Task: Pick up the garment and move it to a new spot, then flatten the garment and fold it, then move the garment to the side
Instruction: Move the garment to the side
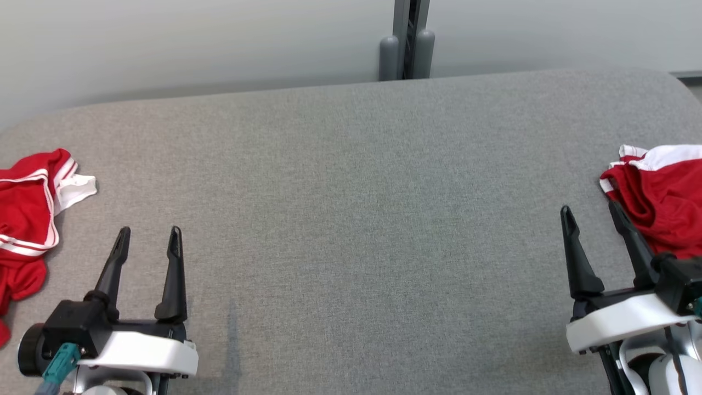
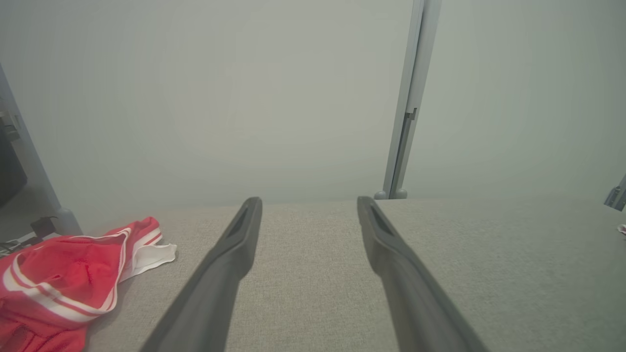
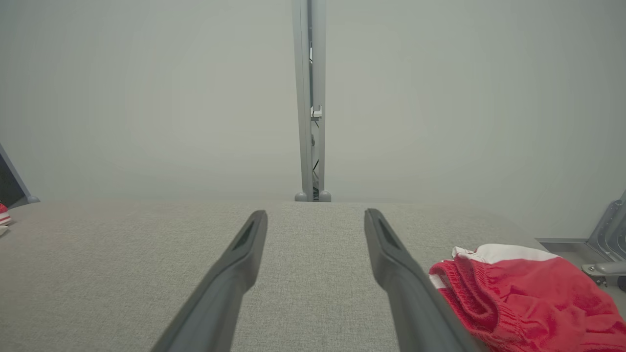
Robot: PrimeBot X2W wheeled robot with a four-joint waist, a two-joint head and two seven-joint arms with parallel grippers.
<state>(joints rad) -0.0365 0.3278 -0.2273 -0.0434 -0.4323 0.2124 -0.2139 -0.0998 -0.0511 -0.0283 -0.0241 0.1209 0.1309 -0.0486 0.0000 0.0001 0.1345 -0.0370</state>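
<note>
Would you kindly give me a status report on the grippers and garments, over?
Left gripper, right gripper: jaws open, empty. Left garment crumpled at table edge; right garment crumpled beside right gripper. Nothing in the way.

Grey fabric-topped table (image 1: pixel 351 192), crumpled red-and-white left garment (image 1: pixel 24 214) at one end — right garment (image 1: pixel 666 203) at the other, well apart
</note>
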